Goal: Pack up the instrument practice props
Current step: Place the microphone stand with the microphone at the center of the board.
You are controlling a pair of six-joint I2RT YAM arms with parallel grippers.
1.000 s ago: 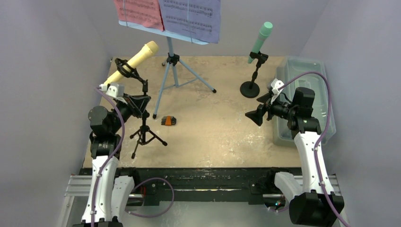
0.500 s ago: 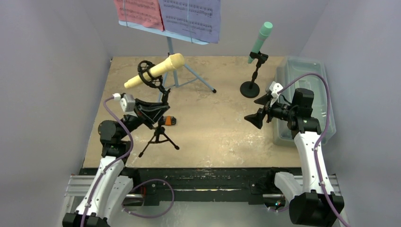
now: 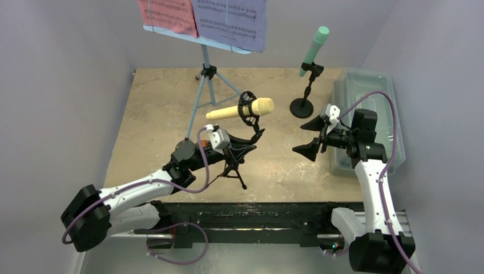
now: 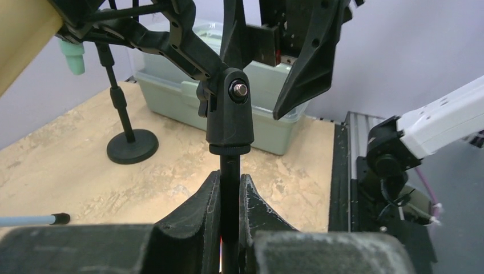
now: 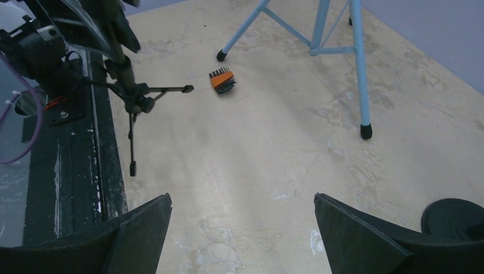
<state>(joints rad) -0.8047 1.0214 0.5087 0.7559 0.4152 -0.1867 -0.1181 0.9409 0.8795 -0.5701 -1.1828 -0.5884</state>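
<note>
Tightly, left tool (image 4: 229, 185) clamps small black tripod (image 4: 229, 121).

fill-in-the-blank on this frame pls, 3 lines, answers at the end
1. The left gripper is shut on the pole of the small black tripod, whose clip holds a microphone coloured ____.
2. The right gripper is ____ and holds nothing.
3. The mint-green microphone stands on its own stand next to the translucent grey ____.
Missing words: yellow; open; tub.
</note>
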